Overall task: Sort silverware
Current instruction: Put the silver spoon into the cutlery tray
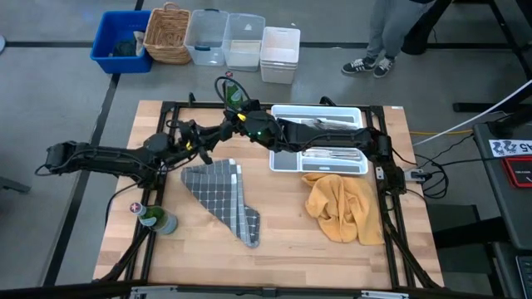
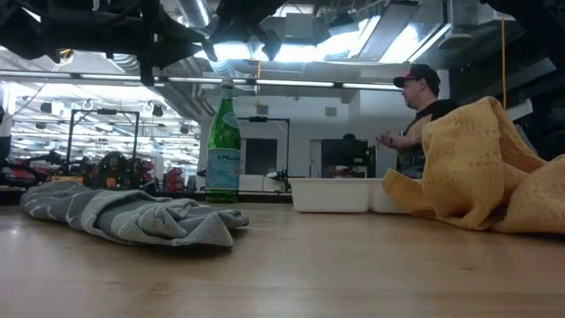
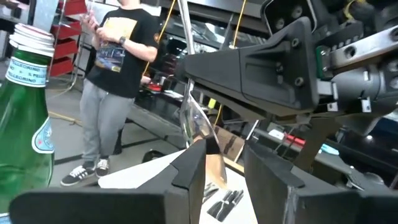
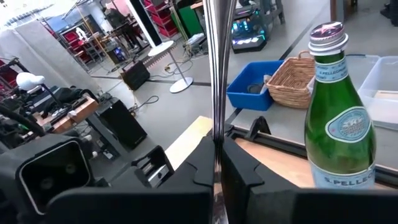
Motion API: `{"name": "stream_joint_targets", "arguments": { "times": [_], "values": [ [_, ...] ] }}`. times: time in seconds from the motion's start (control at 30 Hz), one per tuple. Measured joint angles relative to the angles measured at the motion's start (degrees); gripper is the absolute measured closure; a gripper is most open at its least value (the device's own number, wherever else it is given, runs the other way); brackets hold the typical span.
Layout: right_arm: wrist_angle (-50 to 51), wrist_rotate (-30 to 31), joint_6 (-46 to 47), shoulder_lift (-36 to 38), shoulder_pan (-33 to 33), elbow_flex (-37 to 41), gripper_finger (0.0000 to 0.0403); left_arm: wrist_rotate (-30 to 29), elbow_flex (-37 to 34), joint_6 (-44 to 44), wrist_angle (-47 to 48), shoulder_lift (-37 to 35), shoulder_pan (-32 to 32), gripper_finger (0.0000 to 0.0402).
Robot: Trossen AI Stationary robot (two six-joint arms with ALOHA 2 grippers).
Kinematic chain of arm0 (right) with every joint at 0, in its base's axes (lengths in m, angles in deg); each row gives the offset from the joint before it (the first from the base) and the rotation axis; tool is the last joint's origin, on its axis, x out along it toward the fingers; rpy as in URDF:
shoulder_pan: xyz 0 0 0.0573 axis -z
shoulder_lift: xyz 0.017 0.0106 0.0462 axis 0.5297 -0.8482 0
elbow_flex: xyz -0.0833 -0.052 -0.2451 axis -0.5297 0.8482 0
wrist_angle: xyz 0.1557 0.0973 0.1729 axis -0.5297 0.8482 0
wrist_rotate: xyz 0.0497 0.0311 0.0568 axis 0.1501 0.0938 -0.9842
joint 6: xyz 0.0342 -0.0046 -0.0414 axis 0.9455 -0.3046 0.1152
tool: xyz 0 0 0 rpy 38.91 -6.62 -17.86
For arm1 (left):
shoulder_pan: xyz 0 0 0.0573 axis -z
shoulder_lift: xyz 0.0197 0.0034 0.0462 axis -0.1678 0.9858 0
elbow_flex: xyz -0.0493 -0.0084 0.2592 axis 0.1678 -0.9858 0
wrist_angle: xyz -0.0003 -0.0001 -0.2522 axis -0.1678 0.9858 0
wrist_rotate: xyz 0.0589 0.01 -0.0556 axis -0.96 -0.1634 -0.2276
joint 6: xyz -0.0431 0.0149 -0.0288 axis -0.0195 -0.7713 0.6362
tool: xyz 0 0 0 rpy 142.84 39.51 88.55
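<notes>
My right gripper [image 4: 216, 155] reaches from the table's right over the white tray [image 1: 283, 162] and is shut on one slim shiny piece of silverware [image 4: 217, 62], held above the table's far middle. My left gripper [image 3: 227, 162] comes from the left and meets it there [image 1: 220, 135]. It is open, and the piece's broader lower end [image 3: 194, 121] stands just at one of its fingertips [image 3: 189, 162]. More silverware [image 1: 332, 155] lies in the tray's compartments. My right gripper pinches the piece's slim handle [image 4: 217, 115] between its two fingers, coming level from the table's right and lying across it. The piece stands nearly upright, lifted clear of the table. My left gripper: I cannot tell whether its fingertip touches the piece's lower end.
A green bottle [image 1: 233, 93] stands just beyond the grippers, and another [image 1: 156, 219] stands at the near left. A grey cloth [image 1: 223, 195] and a yellow cloth [image 1: 341, 206] lie on the table. Bins and a basket [image 1: 169, 33] stand beyond the far edge. A person [image 2: 419, 115] is behind the table.
</notes>
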Motion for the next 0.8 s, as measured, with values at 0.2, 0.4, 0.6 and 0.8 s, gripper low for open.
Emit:
{"name": "stream_joint_targets", "arguments": {
  "times": [0.2,0.4,0.6,0.8],
  "values": [
    [0.1,0.5,0.0,0.0,-0.1,0.0,0.0391,-0.5,0.2,1.4,0.1,0.6,0.0,0.0306],
    [0.0,0.5,0.1,0.0,-0.2,0.0,0.0391,-4.1,0.3,1.6,0.2,0.7,0.0,0.0306],
    [0.0,0.4,0.2,0.0,-0.1,0.0,0.0391,-7.5,0.3,1.7,0.2,0.7,0.0,0.0306],
    [0.3,-0.2,0.2,0.0,-0.1,0.0,0.0391,-8.5,0.3,1.7,1.8,0.6,0.0,0.0306]
  ]
}}
